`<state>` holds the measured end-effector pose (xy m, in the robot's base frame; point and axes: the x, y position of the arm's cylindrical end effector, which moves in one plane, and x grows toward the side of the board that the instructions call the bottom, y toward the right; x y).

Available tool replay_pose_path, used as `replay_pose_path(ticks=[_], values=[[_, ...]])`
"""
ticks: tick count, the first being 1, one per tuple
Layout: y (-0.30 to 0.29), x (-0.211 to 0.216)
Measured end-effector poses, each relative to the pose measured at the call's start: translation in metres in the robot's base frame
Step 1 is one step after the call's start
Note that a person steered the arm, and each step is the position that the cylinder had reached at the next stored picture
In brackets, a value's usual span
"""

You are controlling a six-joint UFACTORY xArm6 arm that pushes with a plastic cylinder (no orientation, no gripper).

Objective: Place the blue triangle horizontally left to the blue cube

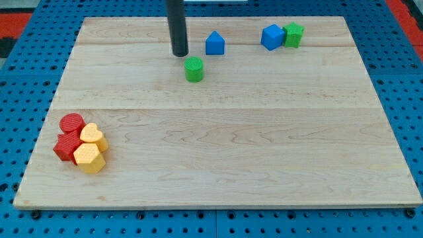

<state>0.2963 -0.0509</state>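
The blue triangle [214, 43] stands near the view's top, a little right of centre. The blue cube [271, 37] sits further to the view's right at about the same height, touching a green star block [293, 35] on its right side. My tip [180, 53] is on the board just left of the blue triangle, with a small gap between them. A green cylinder [193, 69] lies just below and right of my tip.
The wooden board [218, 165] lies on a blue pegboard. At the view's lower left a tight cluster holds a red cylinder [71, 123], a red star block [67, 147], a yellow heart [93, 137] and a yellow hexagon [88, 158].
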Motion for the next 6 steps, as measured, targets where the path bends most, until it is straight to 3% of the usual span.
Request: replay_pose_path(ticks=[1, 3, 4, 5, 6], values=[[0.048, 0.005], [0.002, -0.003], [0.054, -0.01], [0.017, -0.01], [0.038, -0.02]])
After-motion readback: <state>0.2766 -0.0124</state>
